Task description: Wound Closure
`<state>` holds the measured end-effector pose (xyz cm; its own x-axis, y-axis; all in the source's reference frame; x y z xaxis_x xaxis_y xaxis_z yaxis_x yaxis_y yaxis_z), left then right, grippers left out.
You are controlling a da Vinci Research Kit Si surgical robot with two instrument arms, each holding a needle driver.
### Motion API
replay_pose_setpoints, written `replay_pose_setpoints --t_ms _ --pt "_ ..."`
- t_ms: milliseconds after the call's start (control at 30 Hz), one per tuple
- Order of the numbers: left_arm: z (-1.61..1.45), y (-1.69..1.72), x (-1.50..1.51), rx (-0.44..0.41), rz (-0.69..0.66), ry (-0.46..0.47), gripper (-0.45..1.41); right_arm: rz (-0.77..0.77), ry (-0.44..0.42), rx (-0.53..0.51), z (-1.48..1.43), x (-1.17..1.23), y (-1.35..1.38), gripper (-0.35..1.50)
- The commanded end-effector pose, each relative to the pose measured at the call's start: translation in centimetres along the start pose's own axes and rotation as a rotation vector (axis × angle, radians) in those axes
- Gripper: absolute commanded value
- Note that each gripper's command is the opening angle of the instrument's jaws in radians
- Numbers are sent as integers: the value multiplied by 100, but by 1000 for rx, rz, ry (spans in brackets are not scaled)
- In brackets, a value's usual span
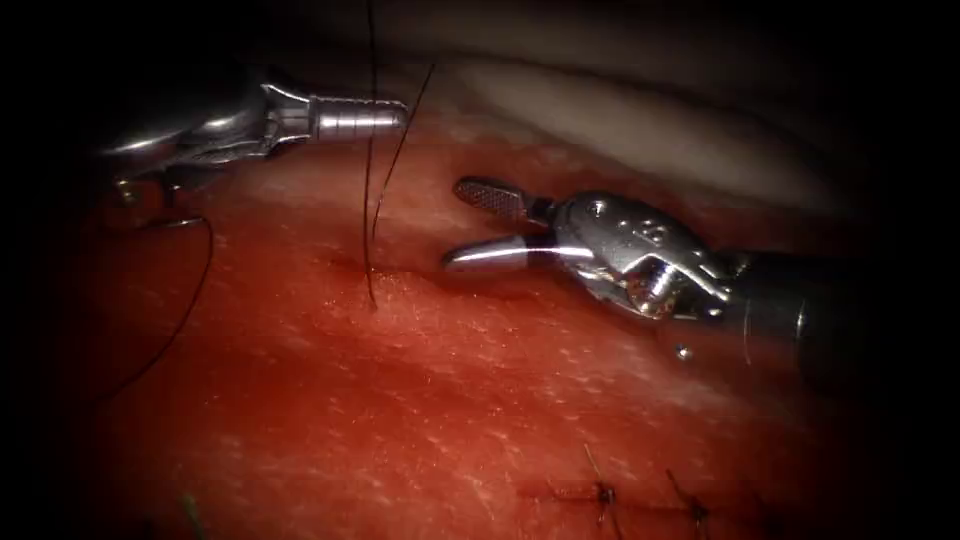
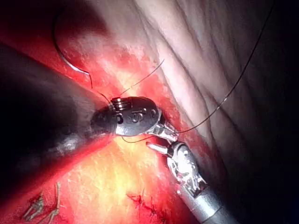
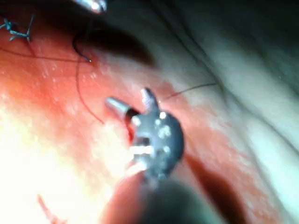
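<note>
Right tool (image 1: pixel 455 222) empty, agape; thread (image 1: pixel 369 200) in left tool (image 1: pixel 388 117) (needle (image 2: pixel 63 58) loose on tissue (image 1: pixel 450 400))

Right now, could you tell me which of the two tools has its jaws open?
The right arm's tool, entering from the endoscope view's right: its jaws are spread and hold nothing. The left arm's tool has its jaws together.

The tissue (image 1: pixel 480 400), red and wet with fluid across its middle and pale along its far edge, carries everything here. Dark thread (image 1: pixel 369 180) rises from a spot in its surface and another length loops over its left part. Knotted stitches (image 1: pixel 603 493) lie near its front edge.
</note>
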<state>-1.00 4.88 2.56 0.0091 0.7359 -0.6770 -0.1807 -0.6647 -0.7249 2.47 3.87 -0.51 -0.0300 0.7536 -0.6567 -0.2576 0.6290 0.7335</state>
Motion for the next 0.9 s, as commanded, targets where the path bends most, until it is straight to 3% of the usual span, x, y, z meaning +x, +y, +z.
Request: replay_pose_setpoints --t_ms 33,333,667,900 --pt "2 2 -10 -5 7 2 -35 4 1 24 13 6 -10 111" --pt "-12 13 -29 -8 53 42 -35 28 5 69 56 19 -67 108" --pt "-9 19 -40 -23 81 40 -35 96 8 67 62 21 -72 108" --pt "-6 23 -46 -35 87 36 -35 134 13 61 70 23 -75 88"
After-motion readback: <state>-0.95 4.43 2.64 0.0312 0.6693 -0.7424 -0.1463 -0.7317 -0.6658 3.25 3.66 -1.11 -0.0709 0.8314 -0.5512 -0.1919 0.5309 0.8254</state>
